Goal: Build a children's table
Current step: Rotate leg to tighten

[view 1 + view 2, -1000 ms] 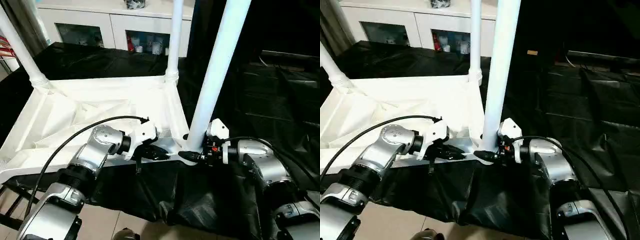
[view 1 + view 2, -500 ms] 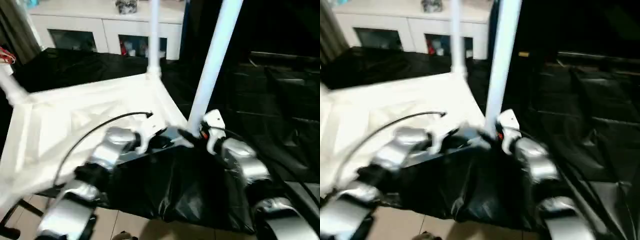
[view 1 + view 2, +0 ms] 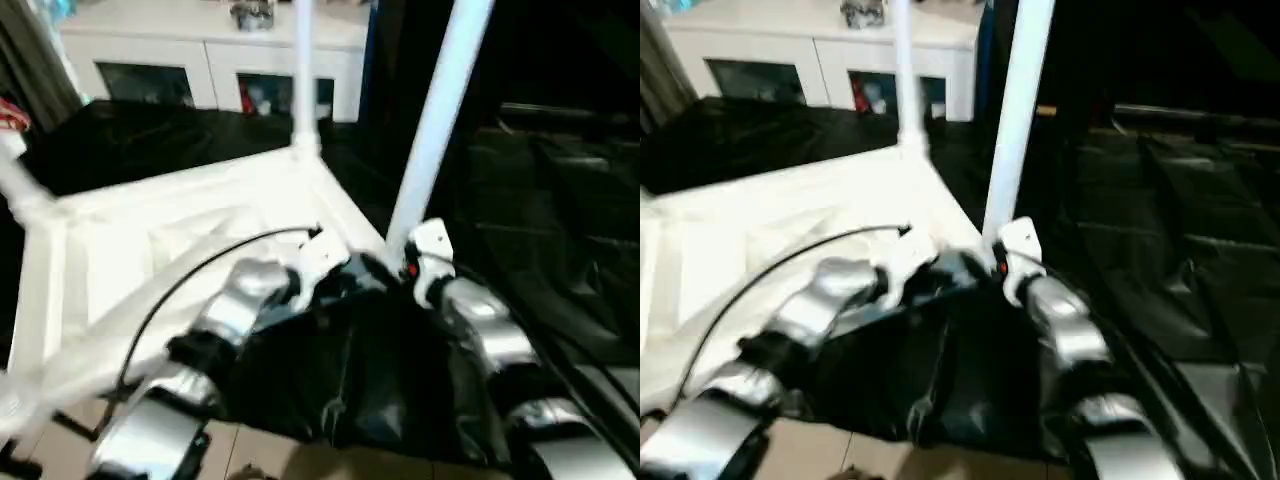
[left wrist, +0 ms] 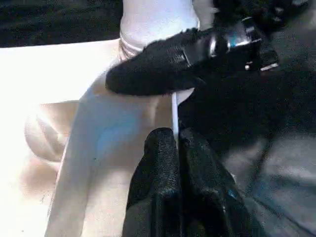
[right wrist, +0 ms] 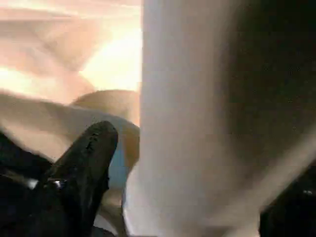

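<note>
The children's table (image 3: 190, 215) lies upside down on a surface draped in black sheeting (image 3: 560, 200), its ribbed underside facing up and its legs standing upright from the corner sockets. The nearest leg (image 3: 432, 130) is the reference point.

Left gripper (image 4: 177, 143): closed, fingers pressed together on the thin white edge of the table top, just beside the socket of the nearest leg.

Right gripper (image 3: 395, 270): at the base of the nearest leg, on the side away from the left gripper. One black finger (image 5: 91, 148) lies just beside the leg's foot. Whether the jaws clasp the leg or stand clear of it cannot be told.

A second leg (image 3: 303, 75) stands at the far corner, well behind the nearest leg. A white cabinet (image 3: 200, 60) stands beyond it.
</note>
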